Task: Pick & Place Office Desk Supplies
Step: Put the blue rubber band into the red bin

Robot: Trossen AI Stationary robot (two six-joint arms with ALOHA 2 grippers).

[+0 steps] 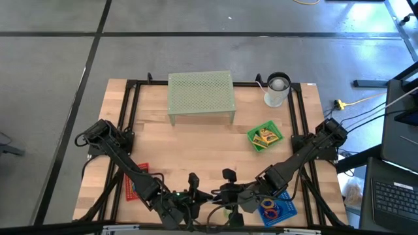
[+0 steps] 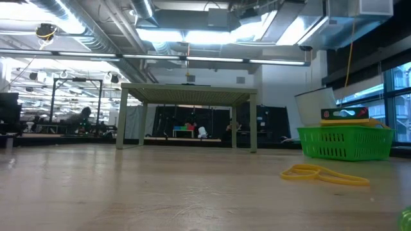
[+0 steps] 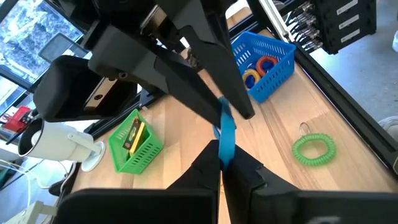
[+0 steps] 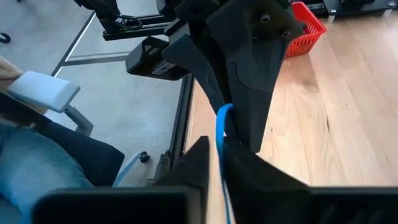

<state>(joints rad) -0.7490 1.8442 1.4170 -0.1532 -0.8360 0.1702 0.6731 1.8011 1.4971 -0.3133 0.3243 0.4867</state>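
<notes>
Now the blue ring point(image 3: 226, 134) sits pinched between the left gripper point(image 3: 221, 163) fingers, meeting the right gripper point(image 4: 217, 146), which also pinches it, just beside the blue tray point(image 1: 285, 213).

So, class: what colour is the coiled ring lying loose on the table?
Green coiled ring, clearest in the left wrist view.

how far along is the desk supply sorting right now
Partly done. Coloured rings already lie in the blue tray, and a yellow box sits in the green tray. In hand: a blue band pinched between the left gripper and right gripper, mid handover. Left: the green coil ring and a yellow band on the table.
</notes>
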